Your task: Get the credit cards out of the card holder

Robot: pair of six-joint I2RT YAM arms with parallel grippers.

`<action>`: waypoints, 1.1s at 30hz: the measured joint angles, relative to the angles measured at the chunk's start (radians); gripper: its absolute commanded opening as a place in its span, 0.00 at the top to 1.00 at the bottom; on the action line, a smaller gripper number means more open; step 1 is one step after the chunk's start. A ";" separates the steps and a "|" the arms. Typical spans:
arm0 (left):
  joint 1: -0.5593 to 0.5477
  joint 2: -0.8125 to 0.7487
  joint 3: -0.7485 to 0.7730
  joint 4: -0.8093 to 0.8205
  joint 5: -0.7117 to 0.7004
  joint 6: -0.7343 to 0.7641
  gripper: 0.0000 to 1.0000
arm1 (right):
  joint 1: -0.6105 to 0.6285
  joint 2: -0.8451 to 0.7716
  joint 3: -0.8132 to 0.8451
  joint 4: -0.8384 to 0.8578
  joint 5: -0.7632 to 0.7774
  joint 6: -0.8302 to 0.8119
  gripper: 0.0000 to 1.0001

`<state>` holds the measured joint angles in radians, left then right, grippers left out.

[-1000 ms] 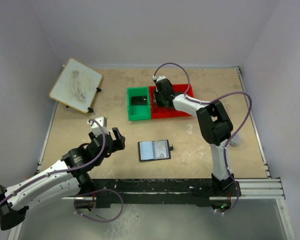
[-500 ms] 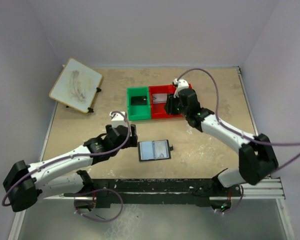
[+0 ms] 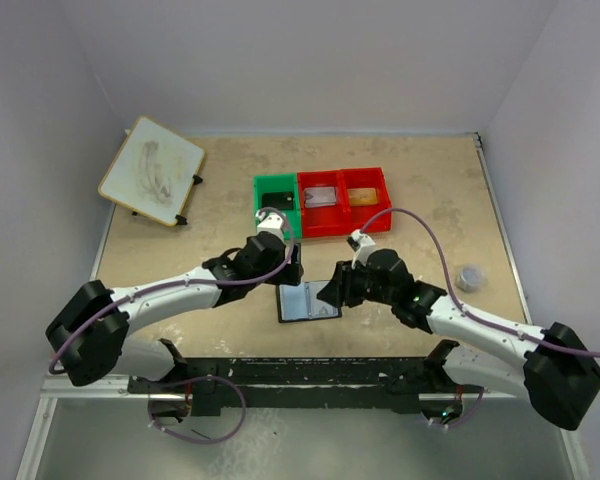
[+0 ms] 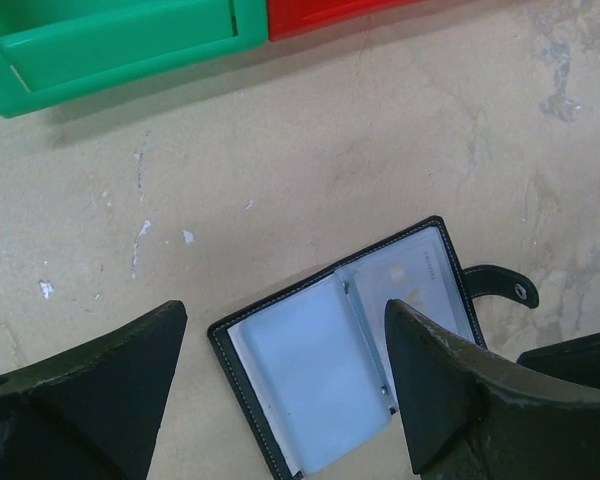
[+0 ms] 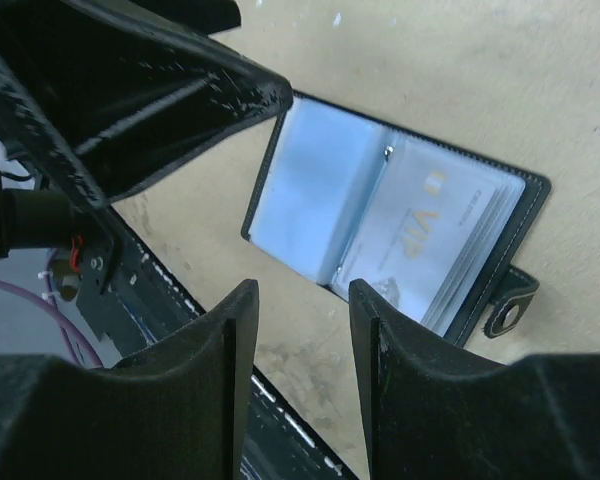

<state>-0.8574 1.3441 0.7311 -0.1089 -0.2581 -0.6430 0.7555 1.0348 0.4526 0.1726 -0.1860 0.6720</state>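
The card holder (image 3: 308,300) lies open and flat on the scuffed, sandy table (image 3: 430,180), near its front edge between the two claws. It is one bifold, stitched black outside, with smooth pale blue pockets inside and a rounded black snap tab on its right edge. One pale card (image 5: 435,225) lettered VIP shows in the right pocket. The left claw (image 3: 283,266) hovers above it, spread wide and empty. The right claw (image 3: 337,290) is also parted, holding nothing. Behind stand one green bin (image 3: 258,205) and one red bin (image 3: 385,200) with two compartments, both of glossy plastic.

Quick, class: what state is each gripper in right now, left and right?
Left gripper: jaws wide open, holding nothing, over the card holder.
Right gripper: jaws partly open, holding nothing.
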 measured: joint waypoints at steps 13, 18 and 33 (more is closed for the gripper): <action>0.000 0.018 -0.063 0.004 0.047 -0.049 0.25 | 0.016 0.227 0.008 -0.011 0.024 0.037 0.55; 0.000 -0.033 -0.090 -0.024 0.053 -0.074 0.25 | 0.017 0.254 0.023 -0.012 0.059 0.038 0.54; 0.000 -0.020 -0.161 -0.027 0.141 -0.106 0.57 | 0.017 0.296 0.026 0.037 0.081 0.047 0.61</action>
<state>-0.8577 1.3243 0.5705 -0.1356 -0.1173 -0.7490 0.7723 1.3308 0.4789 0.2092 -0.1047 0.7185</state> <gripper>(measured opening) 0.507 0.407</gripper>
